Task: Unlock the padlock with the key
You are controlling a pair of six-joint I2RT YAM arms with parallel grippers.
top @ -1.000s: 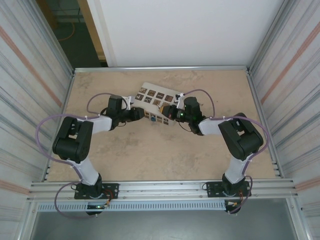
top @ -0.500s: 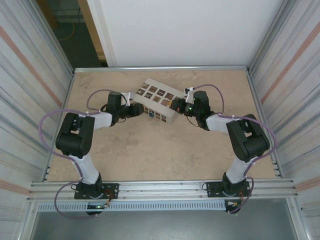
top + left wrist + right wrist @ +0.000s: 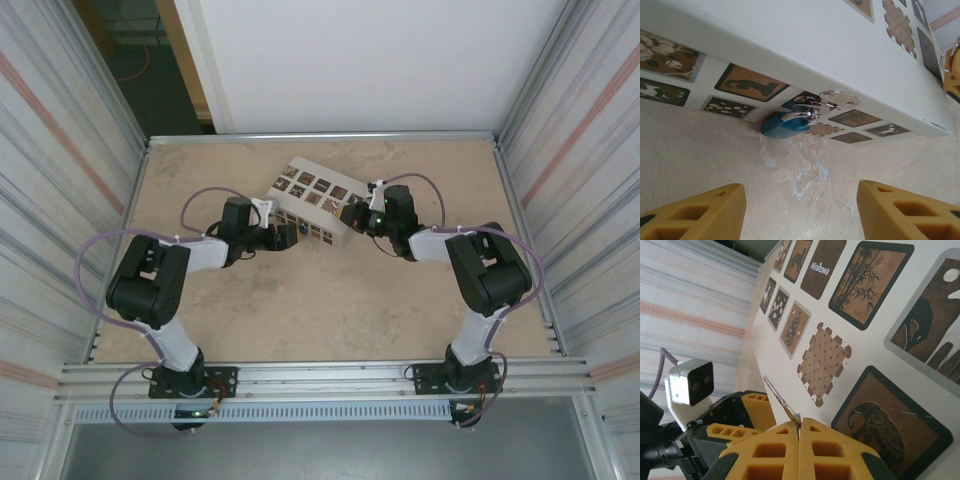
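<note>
Left arm: chunky black joint housings joined by pale grey-white links.
Right arm: the same black and pale grey build.
Bases: flat black plates.
Cables: purple, in loose loops alongside each arm.
Fingers: yellow-orange, blocky, with rectangular hollows.
Wrist camera: small white box with a dark round lens.
Light: green dot on the right wrist.

pale mottled table bears a white tagged box, padlock at its foot.

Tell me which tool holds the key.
The right tool, shut on the thin key; the left tool is open and empty, facing the padlock.
</note>
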